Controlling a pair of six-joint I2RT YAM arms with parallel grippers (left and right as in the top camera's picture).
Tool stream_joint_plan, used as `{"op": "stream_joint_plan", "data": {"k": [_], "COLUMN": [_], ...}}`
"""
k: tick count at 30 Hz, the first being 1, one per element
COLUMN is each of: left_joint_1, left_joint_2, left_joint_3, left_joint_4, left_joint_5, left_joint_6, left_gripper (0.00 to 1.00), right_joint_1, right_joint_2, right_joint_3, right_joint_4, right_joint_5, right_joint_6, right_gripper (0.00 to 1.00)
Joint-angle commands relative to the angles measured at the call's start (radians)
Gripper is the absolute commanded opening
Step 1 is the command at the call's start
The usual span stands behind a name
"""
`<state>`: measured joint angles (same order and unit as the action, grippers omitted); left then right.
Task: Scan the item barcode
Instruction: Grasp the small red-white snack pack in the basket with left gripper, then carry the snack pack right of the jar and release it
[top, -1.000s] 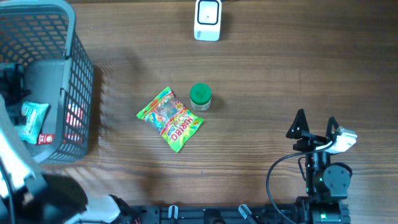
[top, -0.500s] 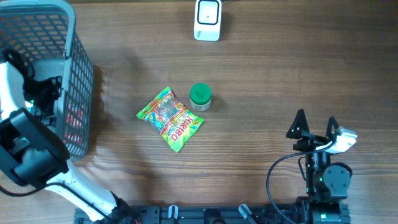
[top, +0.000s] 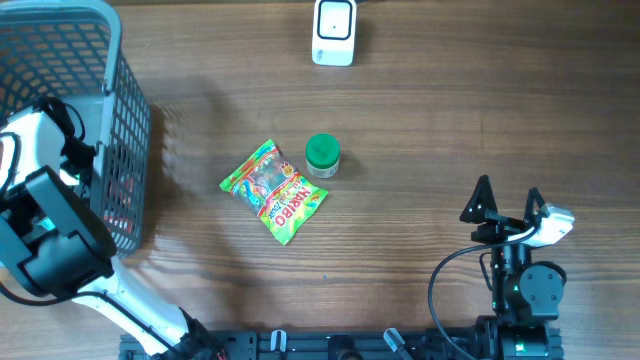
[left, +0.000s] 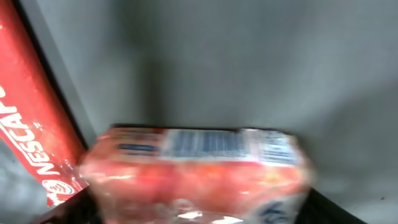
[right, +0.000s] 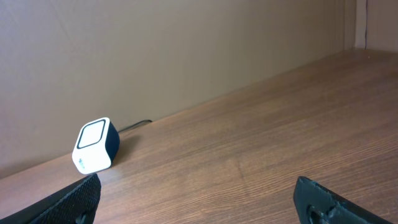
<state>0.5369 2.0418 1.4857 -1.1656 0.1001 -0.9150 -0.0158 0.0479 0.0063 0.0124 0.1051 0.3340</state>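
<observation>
My left gripper (top: 76, 160) reaches down inside the grey basket (top: 112, 60) at the table's left. In the left wrist view a red packet (left: 193, 174) with a white label strip fills the gap between its dark fingers (left: 62, 214); the picture is blurred, so a firm grip cannot be made out. The white barcode scanner (top: 334, 32) stands at the far edge, also seen as the scanner (right: 95, 145) from the right wrist. My right gripper (top: 508, 200) rests open and empty at the near right, well away from everything.
A colourful Haribo bag (top: 273, 191) and a green-lidded jar (top: 322, 155) lie mid-table. A red Nescafe pack (left: 31, 124) leans beside the red packet inside the basket, against its grey wall (left: 249, 62). A wall runs behind the scanner.
The left arm has swung into the basket and lowered over the red packet, with its jaws coming in around it. The right arm has not moved.
</observation>
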Motion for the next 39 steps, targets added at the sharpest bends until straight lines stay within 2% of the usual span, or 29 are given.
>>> {"op": "stream_joint_plan", "data": {"k": [1,5,9,14,18,22,25,29,35,39], "left_joint_1": [0.013,0.018,0.018,0.017,0.000,-0.083,-0.274,-0.601,-1.083,-1.242], "left_joint_2": [0.011,0.004,-0.028,-0.116,-0.215,-0.359,-0.435,-0.421,-0.237,-0.078], "left_joint_3": [-0.007,0.078,0.227,0.534,0.728,0.775,0.775,0.772,0.772,0.772], "left_joint_4": [0.003,-0.035,-0.154,-0.373,-0.493,-0.473,-0.389,-0.282,-0.124,-0.105], "left_joint_5": [-0.049,-0.054,-0.126,-0.127,-0.058,0.096,0.135,0.127,0.002,-0.061], "left_joint_6": [0.050,0.154,0.180,0.229,0.232,0.230,0.180,0.109,0.087,0.056], "left_gripper": [0.60,0.48,0.49,0.50,0.50,0.50,0.50,0.52,0.52,0.54], "right_joint_1": [0.005,0.005,0.005,0.005,0.005,0.005,0.005,0.005,0.005,0.005], "right_joint_2": [0.001,0.001,0.001,0.001,0.001,0.001,0.001,0.001,0.001,0.001], "right_joint_3": [-0.001,-0.001,-0.001,-0.001,-0.001,-0.001,-0.001,-0.001,-0.001,-0.001], "right_joint_4": [0.003,0.003,0.003,0.003,0.003,0.003,0.003,0.003,0.003,0.003], "right_joint_5": [-0.012,-0.012,-0.012,-0.012,-0.012,-0.012,-0.012,-0.012,-0.012,-0.012], "right_joint_6": [-0.017,-0.018,-0.018,-0.017,-0.018,-0.018,-0.017,-0.018,-0.017,-0.017], "right_gripper": [1.00,1.00,1.00,1.00,1.00,1.00,1.00,1.00,1.00,1.00]}}
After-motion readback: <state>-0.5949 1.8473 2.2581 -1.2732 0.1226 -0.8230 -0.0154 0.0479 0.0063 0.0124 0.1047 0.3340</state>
